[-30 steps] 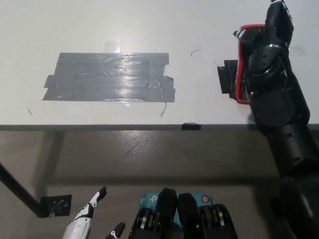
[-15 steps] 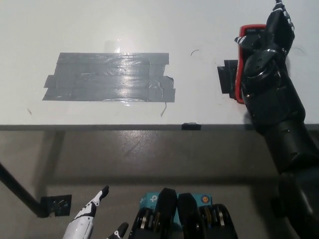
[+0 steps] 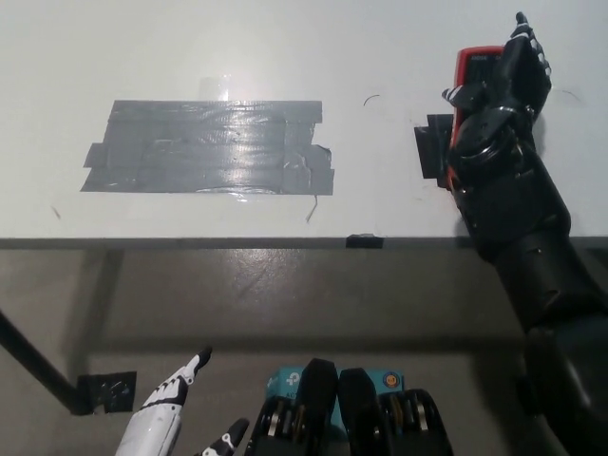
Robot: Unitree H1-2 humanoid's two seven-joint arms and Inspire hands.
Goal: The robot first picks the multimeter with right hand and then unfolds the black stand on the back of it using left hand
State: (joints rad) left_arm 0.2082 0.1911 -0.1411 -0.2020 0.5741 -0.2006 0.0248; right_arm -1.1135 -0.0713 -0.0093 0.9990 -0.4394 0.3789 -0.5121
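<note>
The multimeter [image 3: 473, 68], dark with a red casing, lies at the right of the white table [image 3: 285, 57]. Only its top end and a strip of red edge show. My black right hand [image 3: 499, 90] covers the rest, with the thumb on its left side and the other fingers held out straight, so it is open, not shut on the meter. The stand on the back is hidden. My white left hand [image 3: 169, 420] rests low at the lower left, below the table edge, fingers apart and holding nothing.
A wide patch of grey tape [image 3: 209, 147] is stuck to the middle left of the table. A black tape patch [image 3: 433, 150] lies beside the meter. The table's front edge [image 3: 237, 243] crosses the picture, with floor below it.
My right hand has slid up along the meter; less of the red edge shows now. The left hand has hardly moved.
</note>
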